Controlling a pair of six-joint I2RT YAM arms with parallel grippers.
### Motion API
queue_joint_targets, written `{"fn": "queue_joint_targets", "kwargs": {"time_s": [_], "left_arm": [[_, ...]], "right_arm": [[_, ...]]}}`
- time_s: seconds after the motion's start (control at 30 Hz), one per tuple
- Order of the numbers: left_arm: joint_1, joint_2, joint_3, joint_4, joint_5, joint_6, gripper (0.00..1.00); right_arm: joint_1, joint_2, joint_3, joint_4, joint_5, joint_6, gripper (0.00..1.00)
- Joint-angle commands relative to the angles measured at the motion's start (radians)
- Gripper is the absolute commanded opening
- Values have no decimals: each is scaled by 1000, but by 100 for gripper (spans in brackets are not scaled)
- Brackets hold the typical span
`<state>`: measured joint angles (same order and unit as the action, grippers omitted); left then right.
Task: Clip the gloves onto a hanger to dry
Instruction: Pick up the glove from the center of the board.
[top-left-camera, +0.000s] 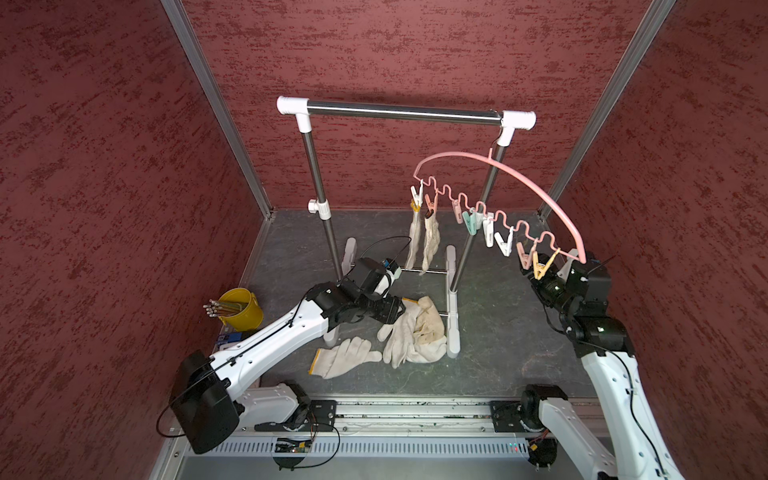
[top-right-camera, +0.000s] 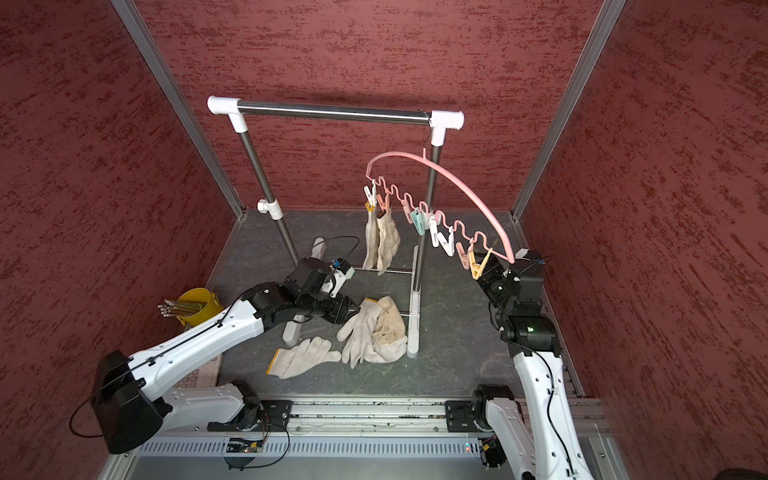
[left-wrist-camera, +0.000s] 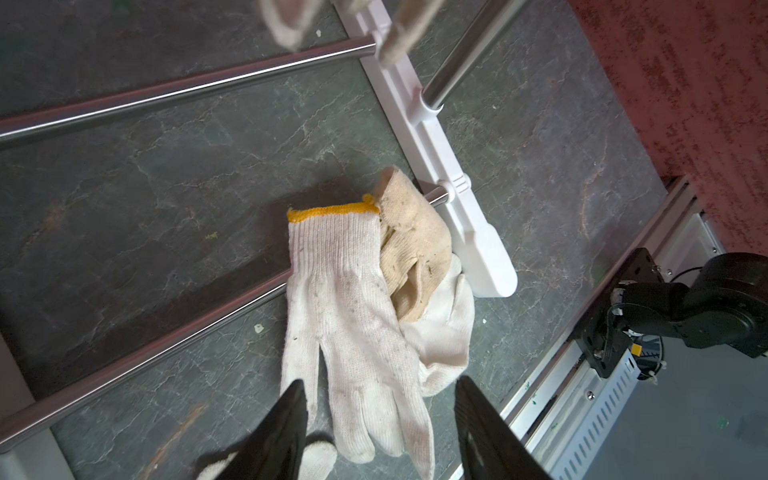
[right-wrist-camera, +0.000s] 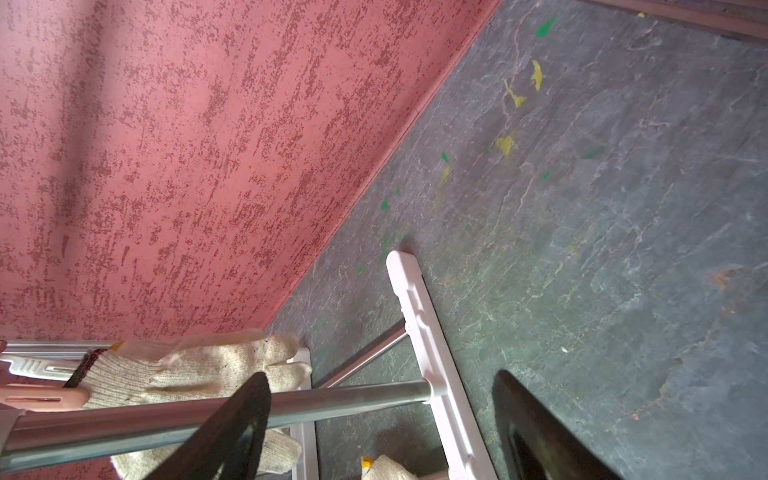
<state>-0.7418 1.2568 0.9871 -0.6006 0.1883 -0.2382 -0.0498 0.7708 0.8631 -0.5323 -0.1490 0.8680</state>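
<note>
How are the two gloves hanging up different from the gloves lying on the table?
The hanging gloves are pinned by clips on the pink hanger, while the loose gloves lie unclipped on the table. The hanging gloves dangle straight, cuffs up and fingers down. The loose gloves lie flat or bunched in a heap, and one looks more beige. Both are pale knitted work gloves.

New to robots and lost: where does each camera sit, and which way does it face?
Both top views: overhead, facing down at rack, hanger, left arm, right arm.
Left wrist: on left arm, down past left gripper at floor gloves.
Right wrist: on raised right arm, past right gripper, at hung gloves.
Shared: both wrist views show rack foot.
</note>
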Motion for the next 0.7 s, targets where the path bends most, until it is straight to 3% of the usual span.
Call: {"fn": "queue_joint_targets", "kwargs": {"time_s": [0.0,0.17,0.5,0.67], "left_arm": [[-4,31,-30,178,6,-31,58],[14,147,-4,217,34,-83,58],[140,357,40,288,68,-117,57],[198,438,65,337,175,-118,56]], "right_arm": [[-6,-21,-23,4,14,10,83],[-6,-34,-28,5,12,6,83],[-8,-27,-38,23,-18,-2,83],[-7,-22,-42,22,-20,-22,83]]}}
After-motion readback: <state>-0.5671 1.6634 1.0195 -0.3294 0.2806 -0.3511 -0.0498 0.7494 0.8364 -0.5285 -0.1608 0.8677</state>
